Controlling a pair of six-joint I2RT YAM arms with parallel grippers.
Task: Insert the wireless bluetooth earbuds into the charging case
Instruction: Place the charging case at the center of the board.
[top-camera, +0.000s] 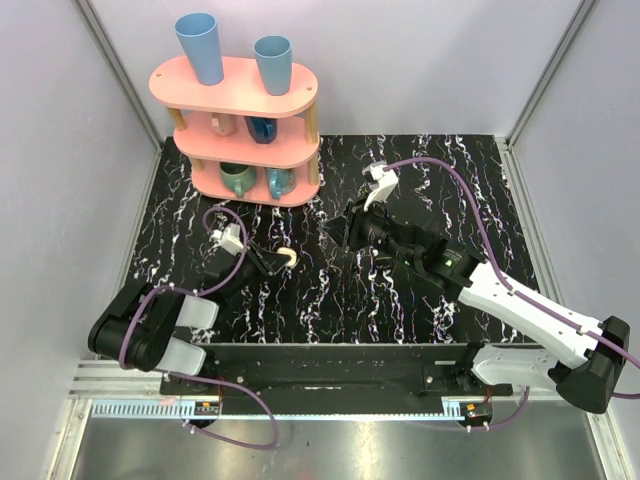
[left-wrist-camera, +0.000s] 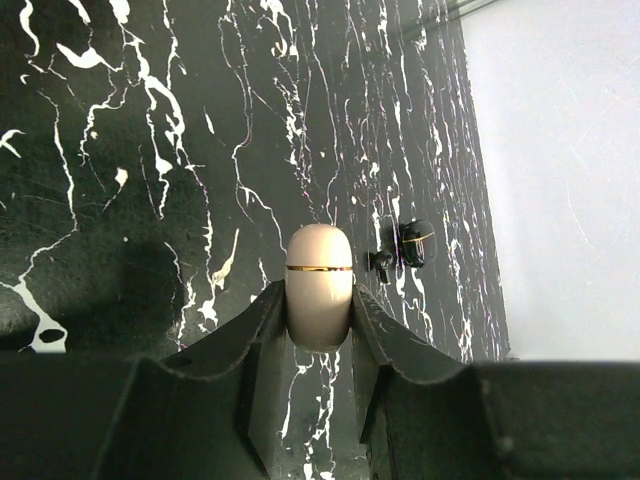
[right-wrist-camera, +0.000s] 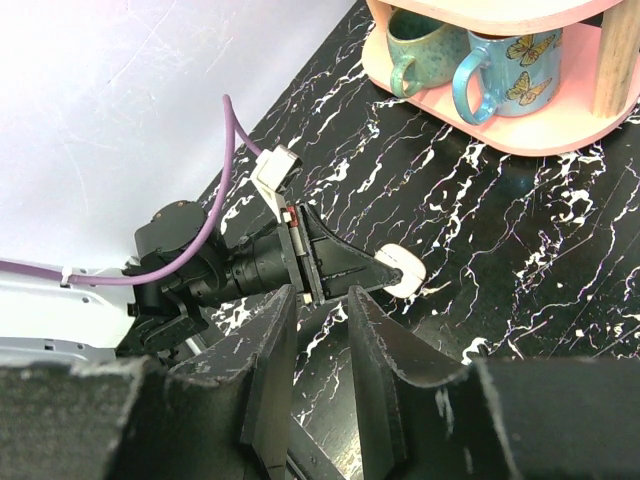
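Charging case (left-wrist-camera: 318, 268) clamped in L tool (left-wrist-camera: 318, 293), two dark earbuds (left-wrist-camera: 415, 243) lying nearby.

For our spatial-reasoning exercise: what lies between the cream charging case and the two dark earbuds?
Nothing but bare black marble table: the left wrist view shows the charging case apart from the earbuds.

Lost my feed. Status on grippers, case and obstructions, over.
Left gripper shut on closed cream case. Right gripper open, empty. Two small dark earbuds on table beyond case. Nothing between them.
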